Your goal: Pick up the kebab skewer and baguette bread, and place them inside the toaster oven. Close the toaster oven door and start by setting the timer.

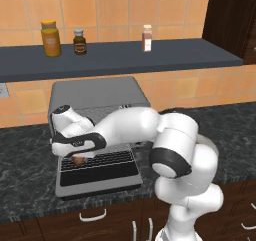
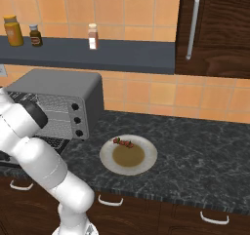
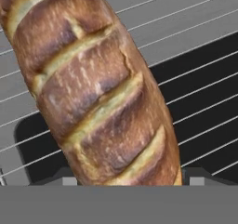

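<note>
The baguette bread (image 3: 97,88), golden-brown with pale slashes, fills the gap between my two dark fingertips, and my gripper (image 3: 130,176) is shut on it. From the left base view the gripper (image 1: 77,157) hangs low at the mouth of the grey toaster oven (image 1: 100,92), and a brown end of the bread (image 1: 78,160) pokes out below it, just over the wire rack (image 1: 107,159). The toaster oven door (image 1: 97,177) lies dropped open and flat. The kebab skewer (image 2: 123,143) rests on the far side of a white plate (image 2: 146,163), to the right of the toaster oven (image 2: 58,90).
Three black knobs (image 2: 75,119) run down the oven's right side. A dark shelf (image 1: 125,57) above carries an orange jar (image 1: 51,38), a small dark jar (image 1: 79,41) and a spice shaker (image 1: 146,38). A dark wood cabinet (image 2: 215,29) hangs at the right.
</note>
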Motion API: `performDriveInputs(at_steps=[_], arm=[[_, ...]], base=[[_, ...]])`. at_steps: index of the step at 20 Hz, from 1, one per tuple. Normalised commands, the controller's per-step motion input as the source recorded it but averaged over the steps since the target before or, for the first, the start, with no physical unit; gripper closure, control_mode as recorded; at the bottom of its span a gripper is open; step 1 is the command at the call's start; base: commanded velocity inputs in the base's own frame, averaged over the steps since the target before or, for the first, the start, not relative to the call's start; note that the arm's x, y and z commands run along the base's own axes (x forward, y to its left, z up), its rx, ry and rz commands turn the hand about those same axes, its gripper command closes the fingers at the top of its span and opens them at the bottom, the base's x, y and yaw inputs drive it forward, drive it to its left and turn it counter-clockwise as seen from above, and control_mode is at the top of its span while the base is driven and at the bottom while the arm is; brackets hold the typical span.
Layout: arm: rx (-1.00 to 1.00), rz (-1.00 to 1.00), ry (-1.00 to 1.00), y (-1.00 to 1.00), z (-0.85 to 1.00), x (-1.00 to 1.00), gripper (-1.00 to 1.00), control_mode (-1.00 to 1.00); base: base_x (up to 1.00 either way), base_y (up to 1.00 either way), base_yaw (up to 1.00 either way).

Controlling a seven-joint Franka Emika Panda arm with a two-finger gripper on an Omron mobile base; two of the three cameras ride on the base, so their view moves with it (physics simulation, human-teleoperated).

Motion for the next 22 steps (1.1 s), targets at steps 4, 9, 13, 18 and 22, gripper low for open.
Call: performDriveInputs(at_steps=[4,9,13,18,22], arm=[[0.00,0.00,0.00,0.00,-0.13,0.02,1.00,-1.00],[0.00,0.00,-0.08,0.00,-0.37,-0.02,-1.00,-1.00],[0.00,0.00,-0.12,-0.01,-0.05,-0.23,-1.00,-1.00],[0.00,0.00,-0.04,-0.12,0.06,-0.56,-1.00,-1.00],[0.00,0.00,-0.05,-0.29,0.00,-0.05,-1.00,-1.00]], base=[[0.00,0.00,0.00],[0.00,0.00,0.00],[0.00,0.00,0.00],[0.00,0.00,0.00],[0.00,0.00,0.00]])
